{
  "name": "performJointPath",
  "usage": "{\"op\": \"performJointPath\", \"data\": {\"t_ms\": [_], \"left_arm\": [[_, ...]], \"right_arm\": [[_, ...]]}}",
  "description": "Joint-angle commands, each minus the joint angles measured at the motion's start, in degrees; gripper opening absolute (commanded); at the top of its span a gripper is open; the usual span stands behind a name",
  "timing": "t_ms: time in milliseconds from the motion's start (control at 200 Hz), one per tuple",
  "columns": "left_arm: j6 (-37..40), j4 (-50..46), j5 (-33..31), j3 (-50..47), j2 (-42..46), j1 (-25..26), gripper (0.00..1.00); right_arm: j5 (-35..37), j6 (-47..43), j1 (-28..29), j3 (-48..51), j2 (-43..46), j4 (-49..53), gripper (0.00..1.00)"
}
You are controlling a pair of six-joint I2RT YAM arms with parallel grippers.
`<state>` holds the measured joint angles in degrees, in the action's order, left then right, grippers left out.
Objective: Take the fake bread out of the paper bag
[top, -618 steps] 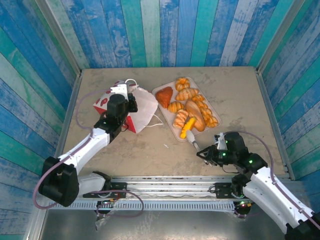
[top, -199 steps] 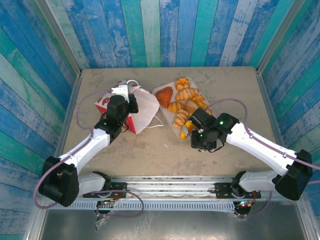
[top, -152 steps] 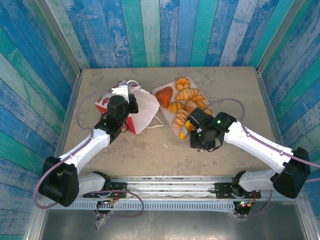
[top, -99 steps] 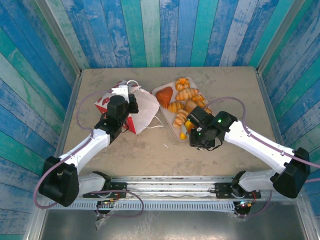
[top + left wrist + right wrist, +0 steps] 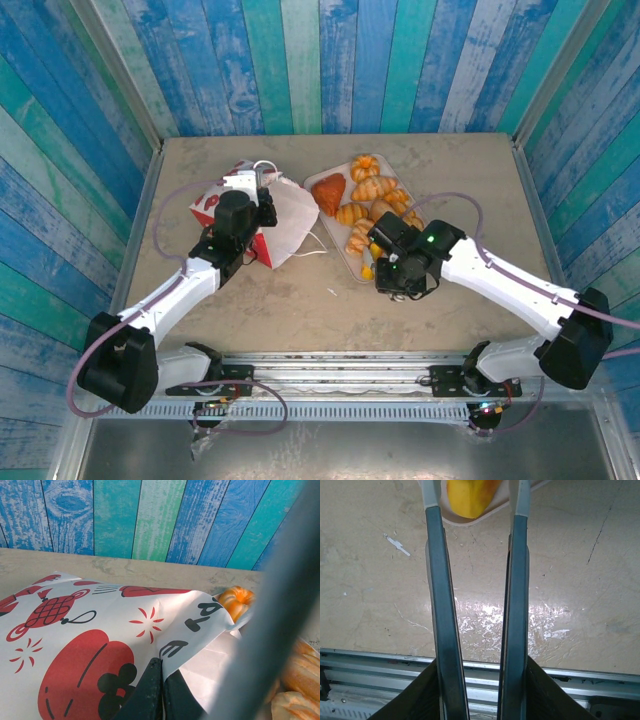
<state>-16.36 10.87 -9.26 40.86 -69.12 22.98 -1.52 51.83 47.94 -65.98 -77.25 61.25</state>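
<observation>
**Freeing the yellow pastry at the tray rim**

My left gripper (image 5: 161,672) is pinched flat on the edge of the paper bag (image 5: 75,630), which lies on its side; most fake bread (image 5: 375,190) is on the tray (image 5: 470,521) just beside it. My right gripper (image 5: 475,500) hangs partly open above a yellow pastry (image 5: 469,492) at the near rim; I cannot see firm contact. I judge it best to widen first, then rise straight, so that no finger drags the piece off.

The table (image 5: 480,180) lies bare along its right edge, far edge and mid near edge. The paper bag (image 5: 285,215), pinched by the left gripper (image 5: 262,205), blocks the left-centre. The tray (image 5: 311,183) of fake bread (image 5: 375,190) fills the middle, with the right gripper (image 5: 376,262) spread over its near rim. A narrow gap, crossed by a cord handle (image 5: 318,246), parts bag from tray.
</observation>
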Motion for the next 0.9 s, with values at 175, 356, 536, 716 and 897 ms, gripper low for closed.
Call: {"op": "performJointPath", "data": {"t_ms": [175,356,536,716,897], "left_arm": [[0.3,0.3,0.6,0.3,-1.4,0.2,0.07],[0.6,-0.2,0.5,0.3,-0.6,0.2,0.07],[1.1,-0.9,-0.2,0.2,0.3,0.2,0.07],[1.6,-1.6,-1.5,0.0,1.1,0.2,0.07],[2.0,-1.8,-0.6,0.4,1.4,0.2,0.07]], "right_arm": [[1.8,0.5,0.2,2.0,3.1,-0.1,0.26],[3.3,1.9,0.1,4.0,8.9,-0.6,0.22],[1.9,1.9,0.0,8.5,19.0,-7.3,0.23],[0.6,1.6,-0.2,18.1,29.0,-20.6,0.25],[-0.2,1.8,-0.8,26.9,35.1,-30.8,0.26]]}}
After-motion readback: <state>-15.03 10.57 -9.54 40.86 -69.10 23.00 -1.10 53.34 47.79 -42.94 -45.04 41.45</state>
